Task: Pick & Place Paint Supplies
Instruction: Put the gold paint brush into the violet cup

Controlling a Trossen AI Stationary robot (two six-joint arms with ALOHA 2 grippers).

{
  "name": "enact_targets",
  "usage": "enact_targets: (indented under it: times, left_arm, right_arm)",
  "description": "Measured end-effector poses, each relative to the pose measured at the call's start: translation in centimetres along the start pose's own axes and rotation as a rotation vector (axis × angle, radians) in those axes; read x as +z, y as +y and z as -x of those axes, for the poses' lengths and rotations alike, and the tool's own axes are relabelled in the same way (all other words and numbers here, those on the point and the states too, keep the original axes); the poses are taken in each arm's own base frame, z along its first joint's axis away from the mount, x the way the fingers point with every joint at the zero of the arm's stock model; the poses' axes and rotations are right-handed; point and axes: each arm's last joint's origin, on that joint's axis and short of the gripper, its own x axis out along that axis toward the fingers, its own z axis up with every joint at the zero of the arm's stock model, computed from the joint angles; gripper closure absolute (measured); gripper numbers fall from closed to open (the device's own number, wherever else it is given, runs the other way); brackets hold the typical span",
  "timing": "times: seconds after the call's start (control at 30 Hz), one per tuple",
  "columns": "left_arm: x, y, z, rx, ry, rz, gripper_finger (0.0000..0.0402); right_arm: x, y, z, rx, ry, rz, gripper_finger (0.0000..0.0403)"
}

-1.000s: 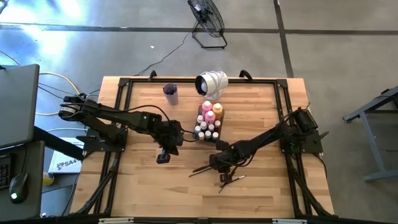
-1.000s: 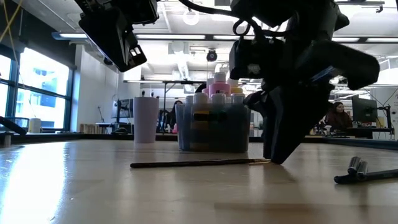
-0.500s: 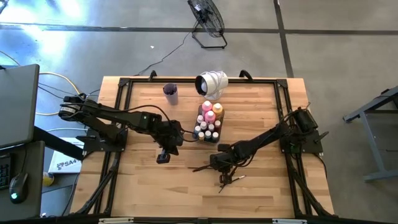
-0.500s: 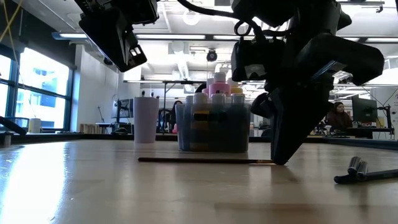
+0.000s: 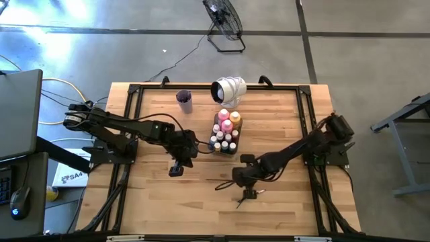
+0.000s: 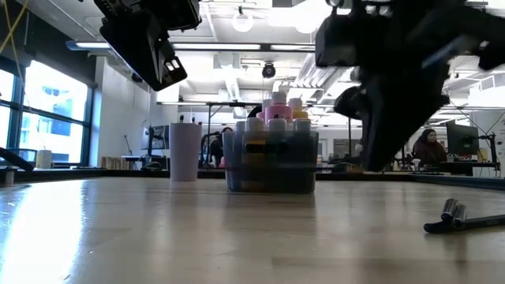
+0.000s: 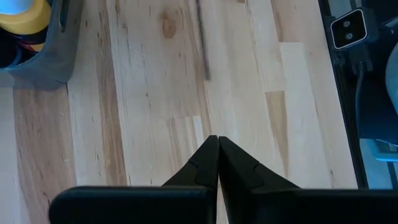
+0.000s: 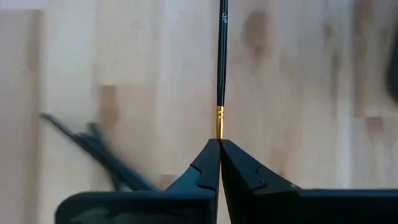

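On the pale wooden slatted table (image 5: 161, 195), the clear grey rectangular tray (image 5: 225, 138) of small paint bottles (image 5: 226, 124) stands near centre. The right gripper (image 8: 219, 144), raised just off the tabletop, pinches a thin black paintbrush with a gold ferrule (image 8: 221, 62); white writing on its handle seems too small to read. The left gripper (image 7: 217, 142) hangs clenched on nothing. Other dark paintbrushes (image 5: 247, 195) lie beside the right gripper.

So the right gripper (image 8: 219, 144) is now clamping onto one paintbrush (image 8: 220, 68) and lifting it clear of the table (image 5: 161, 202). The arm is moving straight up, and the brush is probably hanging level.
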Motion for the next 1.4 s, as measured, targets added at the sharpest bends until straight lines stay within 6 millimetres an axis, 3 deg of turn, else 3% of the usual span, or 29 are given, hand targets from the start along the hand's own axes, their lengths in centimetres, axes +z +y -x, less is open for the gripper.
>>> enact_targets:
  times: [0.23,0.43,0.67,1.0,1.4]
  left_arm:
    - [0.1,-0.1,0.3,0.0,-0.01,-0.027,0.0394]
    - [1.6,-1.1,2.9,-0.018,-0.107,-0.123,0.0394]
    - [2.8,-2.3,5.2,-0.151,-0.207,-0.118,0.0394]
    - [4.0,-2.3,4.7,-0.237,-0.265,0.159,0.0394]
    - [4.8,-2.3,4.7,-0.263,-0.311,0.502,0.0394]
  right_arm:
    - [-0.5,1.5,2.1,-0.037,-0.059,0.024,0.0399]
    - [-1.6,2.8,2.6,-0.199,-0.112,0.042,0.0399]
    - [-1.8,4.9,3.7,-0.392,-0.278,0.109,0.0399]
    - [-0.3,6.5,5.6,-0.598,-0.423,0.279,0.0399]
    - [-0.6,6.9,2.5,-0.77,-0.374,0.442,0.0399]
